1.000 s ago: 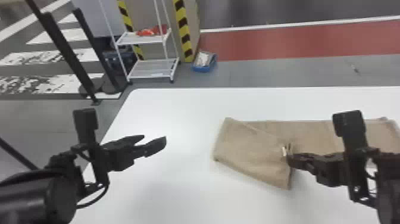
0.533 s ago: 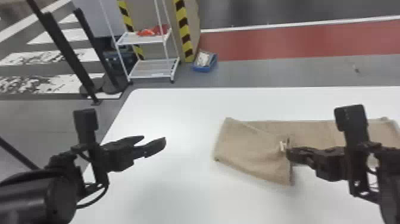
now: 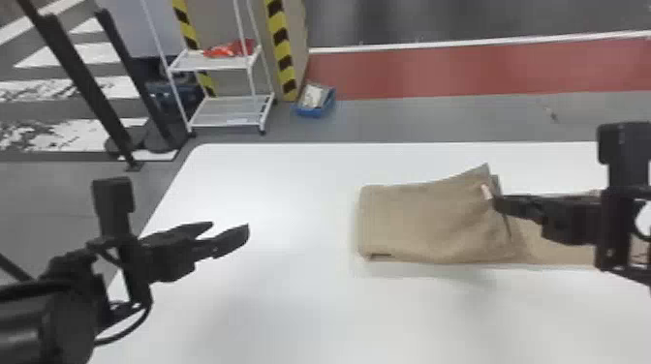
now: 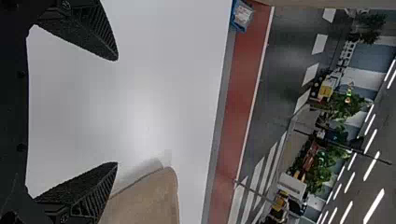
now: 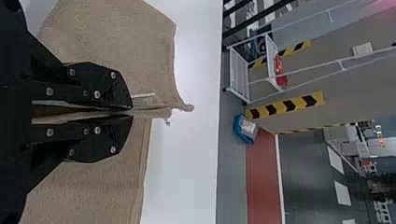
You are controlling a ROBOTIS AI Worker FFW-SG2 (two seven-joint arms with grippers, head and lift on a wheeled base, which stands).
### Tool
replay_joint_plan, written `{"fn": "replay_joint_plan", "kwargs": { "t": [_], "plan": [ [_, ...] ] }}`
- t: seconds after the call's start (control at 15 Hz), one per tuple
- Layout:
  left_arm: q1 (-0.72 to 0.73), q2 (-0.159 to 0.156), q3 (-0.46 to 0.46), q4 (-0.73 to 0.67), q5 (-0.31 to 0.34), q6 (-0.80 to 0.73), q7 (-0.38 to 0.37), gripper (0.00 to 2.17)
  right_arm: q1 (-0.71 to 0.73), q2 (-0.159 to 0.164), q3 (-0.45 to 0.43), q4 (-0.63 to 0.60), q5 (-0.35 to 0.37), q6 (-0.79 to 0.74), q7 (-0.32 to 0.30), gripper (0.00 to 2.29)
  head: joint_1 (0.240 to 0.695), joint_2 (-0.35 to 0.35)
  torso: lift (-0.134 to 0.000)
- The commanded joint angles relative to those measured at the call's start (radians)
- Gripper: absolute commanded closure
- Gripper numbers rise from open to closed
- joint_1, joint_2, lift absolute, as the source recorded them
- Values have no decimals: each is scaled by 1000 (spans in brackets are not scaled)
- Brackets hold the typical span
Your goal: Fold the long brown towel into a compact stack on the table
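Item: brown towel (image 3: pixel 421 220), right half of the head view, left part doubled over; right stretch partly hidden behind the right arm, far end indistinct. Right gripper (image 3: pixel 495 199), right: narrow, pinching the towel's raised edge. Left gripper (image 3: pixel 230 227), lower left: wide, empty; its arm cut off by the frame. White table (image 3: pixel 271 300): near edge cropped.

Looks like an industrial hall (striped post (image 3: pixel 282 49), red floor strip (image 3: pixel 474 70)).
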Motion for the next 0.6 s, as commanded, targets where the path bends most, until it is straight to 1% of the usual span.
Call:
{"fn": "replay_joint_plan", "kwargs": {
  "t": [0.0,0.07,0.2,0.27,0.33,0.4,0.53],
  "plan": [
    [1,-1,-3,6,0,-1,-1,83,-43,2,-66,113,4,-31,0,998,695,129,-124],
    [2,0,-3,9,0,-1,-1,83,-66,2,-96,167,-1,-34,3,998,695,117,-124],
    [2,0,-5,9,-2,-1,-1,83,-78,2,-125,214,-2,-34,23,961,695,94,-124],
    [2,0,-5,9,-3,-1,-1,83,-80,2,-135,223,2,-34,28,471,695,79,-124],
    [2,0,-5,9,-3,2,-1,83,-80,2,-136,231,7,-34,28,53,695,74,-124],
    [4,0,-6,11,-5,-1,-1,83,-78,2,-141,233,10,-28,29,12,695,71,-124],
    [2,0,-14,14,-8,-1,1,83,-69,2,-141,233,8,-28,32,29,695,62,-124]
  ]
}}
